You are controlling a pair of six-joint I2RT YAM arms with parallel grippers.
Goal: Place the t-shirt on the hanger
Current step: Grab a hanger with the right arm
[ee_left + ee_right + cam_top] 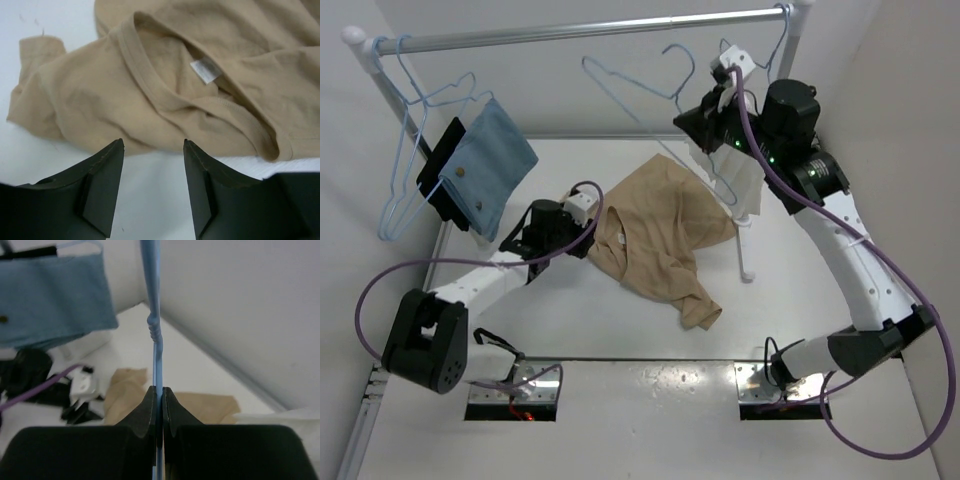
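The tan t-shirt (660, 225) lies crumpled in the middle of the table. In the left wrist view its collar and white label face me (200, 75). My left gripper (588, 236) is open and empty at the shirt's left edge, the jaws (153, 146) just short of the cloth, low over the table. My right gripper (688, 122) is raised at the back right and shut on the light-blue wire hanger (625, 85). In the right wrist view the wire (152, 290) runs straight up from between the closed jaws (158, 390), below its twisted neck. The shirt (125, 385) shows below it.
A metal rail (590, 30) runs across the back on white posts. Empty blue hangers (405, 160) hang at its left, one with a blue cloth (490, 165). A white towel (745, 180) hangs on a hanger at the right, above a white stand leg (744, 262).
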